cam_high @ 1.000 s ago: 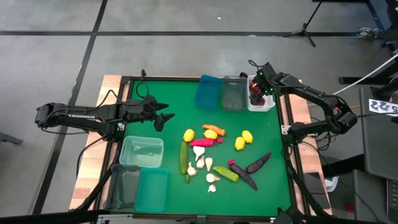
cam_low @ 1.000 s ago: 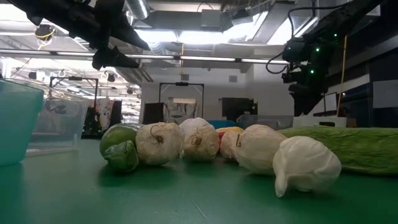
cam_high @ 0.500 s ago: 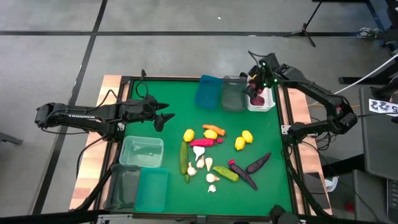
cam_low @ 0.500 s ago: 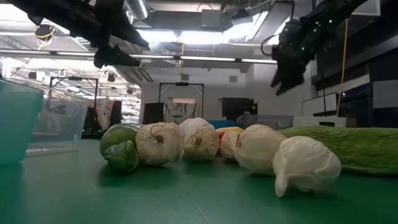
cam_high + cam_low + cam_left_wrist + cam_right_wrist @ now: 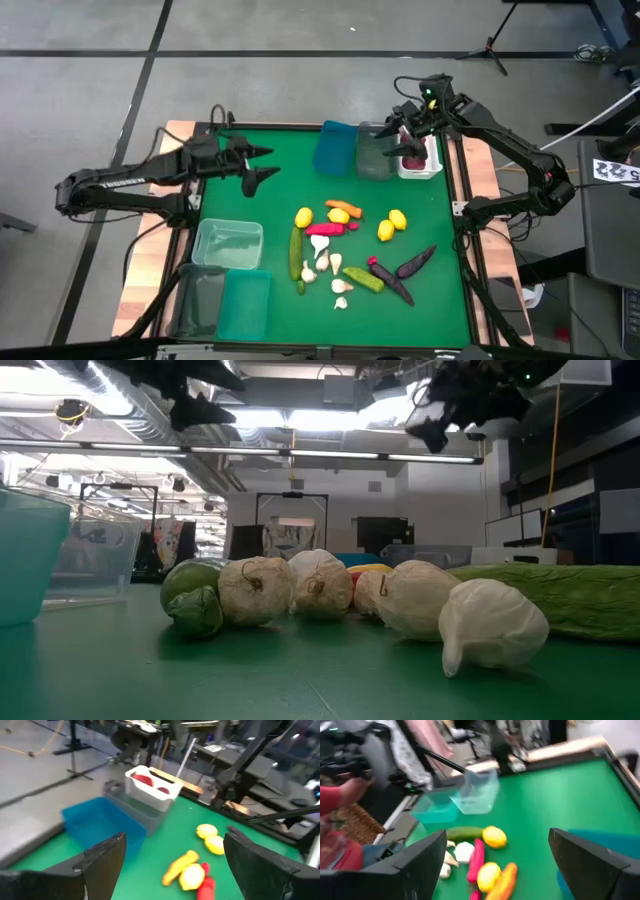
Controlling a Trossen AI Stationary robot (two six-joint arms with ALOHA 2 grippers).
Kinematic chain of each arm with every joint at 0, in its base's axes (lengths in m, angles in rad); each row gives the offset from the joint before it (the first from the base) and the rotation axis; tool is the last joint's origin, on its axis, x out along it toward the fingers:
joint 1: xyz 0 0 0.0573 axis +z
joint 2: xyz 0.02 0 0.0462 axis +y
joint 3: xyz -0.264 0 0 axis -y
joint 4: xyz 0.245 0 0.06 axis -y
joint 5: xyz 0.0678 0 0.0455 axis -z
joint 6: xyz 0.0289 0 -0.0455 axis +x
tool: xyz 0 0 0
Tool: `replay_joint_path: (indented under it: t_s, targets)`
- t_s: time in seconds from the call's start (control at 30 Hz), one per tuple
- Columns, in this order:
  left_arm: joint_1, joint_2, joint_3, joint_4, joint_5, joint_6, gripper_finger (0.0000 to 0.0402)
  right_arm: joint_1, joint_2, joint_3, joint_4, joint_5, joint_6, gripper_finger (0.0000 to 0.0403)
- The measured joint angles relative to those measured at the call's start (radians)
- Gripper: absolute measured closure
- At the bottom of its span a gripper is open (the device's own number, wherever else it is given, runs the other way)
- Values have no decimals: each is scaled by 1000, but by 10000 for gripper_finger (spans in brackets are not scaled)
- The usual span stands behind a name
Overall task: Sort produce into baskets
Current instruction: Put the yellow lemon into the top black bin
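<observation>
The produce [image 5: 345, 250] lies loose in a cluster on the green table [image 5: 280, 165], right of its middle and toward the near edge: lemons [image 5: 397, 219], an orange carrot [image 5: 345, 208], a pink pepper [image 5: 326, 229], white garlic [image 5: 335, 275], a long cucumber [image 5: 296, 252] and dark eggplants [image 5: 416, 262]. The cucumber's long axis runs from far edge to near edge; one eggplant slants toward the right near corner, and the carrot and pepper lie across, parallel to the far edge. The white basket [image 5: 419, 160] at the far right corner already holds red pieces, next to the grey-clear basket [image 5: 376, 150] and blue basket [image 5: 334, 148]. Three more baskets sit by the left near corner, the teal basket [image 5: 244, 305] among them.

The right gripper [image 5: 399, 122] hangs above the far-edge baskets, jaws wide and holding nothing, so a drop looks finished and a new pick is due. The left gripper [image 5: 262, 163] hovers over the bare far-left part of the table, jaws wide and empty too. Next, one arm should probably descend on a single piece at the cluster's rim, jaws set across its short axis.
</observation>
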Motion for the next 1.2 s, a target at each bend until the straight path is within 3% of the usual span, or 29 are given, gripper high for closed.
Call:
replay_joint_path:
  t_s: [0.2,0.4,0.63,0.8,1.0,1.2]
  targets:
    - [14,-78,16,-29,67,101,73,-24,-42,38,-98,-126,-83,55]
    - [-14,-258,-31,-70,63,70,73,-118,-228,38,-379,-121,-264,55]
    - [-50,-439,-133,-47,13,-17,73,-195,-504,36,-454,-81,-310,55]
    - [-95,-479,-283,109,4,-72,73,-222,-652,25,-519,-68,-310,55]
    - [-150,-449,-463,429,2,-101,73,-220,-781,-87,-522,-68,-272,55]
    - [-196,-418,-504,492,-36,-116,73,-220,-851,-238,-497,-103,-245,55]
